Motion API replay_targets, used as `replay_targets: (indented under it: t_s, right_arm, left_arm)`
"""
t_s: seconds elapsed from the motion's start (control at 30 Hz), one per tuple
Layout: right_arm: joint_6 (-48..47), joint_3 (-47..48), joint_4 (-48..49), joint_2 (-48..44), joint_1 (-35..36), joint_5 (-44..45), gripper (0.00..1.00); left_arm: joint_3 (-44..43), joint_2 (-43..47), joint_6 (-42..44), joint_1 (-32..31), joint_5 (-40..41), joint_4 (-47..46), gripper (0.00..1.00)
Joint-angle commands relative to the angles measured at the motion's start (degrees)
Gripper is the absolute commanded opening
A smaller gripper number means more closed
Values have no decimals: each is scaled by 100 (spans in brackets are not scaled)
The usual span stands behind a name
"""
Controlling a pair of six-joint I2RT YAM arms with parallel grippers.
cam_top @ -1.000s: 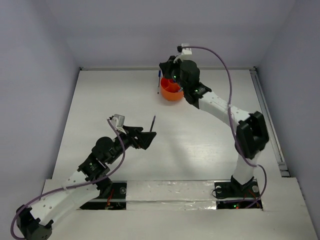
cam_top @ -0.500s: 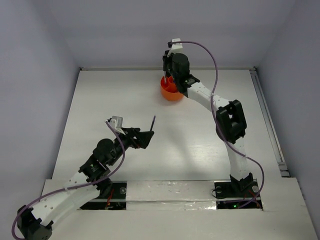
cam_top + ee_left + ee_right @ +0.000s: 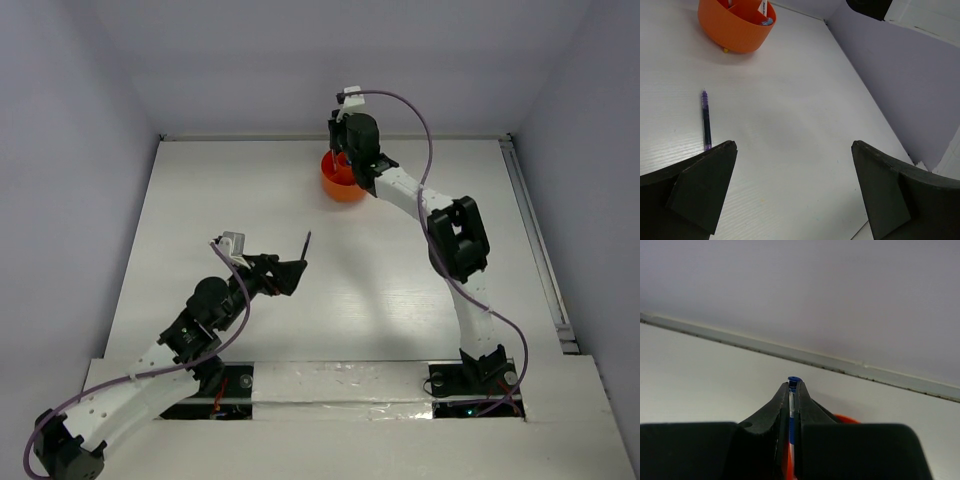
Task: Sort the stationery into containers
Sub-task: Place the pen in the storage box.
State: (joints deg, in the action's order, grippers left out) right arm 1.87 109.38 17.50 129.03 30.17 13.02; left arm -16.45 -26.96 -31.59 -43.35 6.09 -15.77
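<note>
1. Blue pen (image 3: 791, 422): upright, pinched in the clenched right gripper (image 3: 794, 386), directly above the orange tub (image 3: 345, 190). Step in hand: depositing it.
2. Next move, as judged: lower the pen and release it within a compartment, clear of the rim.
3. Dark pen (image 3: 705, 120): flat on the table (image 3: 800, 100), just ahead and left of the left gripper (image 3: 793, 145), which is spread wide and empty.
4. The rear wall (image 3: 800, 290) stands close beyond the right gripper. Bare table lies ahead of the left.
</note>
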Motion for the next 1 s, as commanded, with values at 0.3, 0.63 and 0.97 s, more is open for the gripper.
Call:
replay_targets:
  t_s: [0.3,0.63,0.97]
  right_arm:
    - [-389,-918,448,-563,24,-413,0]
    - [-424,-1648,228,-1301,24,-774,33]
    - [-196,-1991,-97,-1820,24,-871,53]
  left_arm:
    - [36,-72,-84,11,-72,-453,99]
    - [-86,-11,-216,11,-90,-296,99]
    - [-473,-64,-13,11,7,4,99]
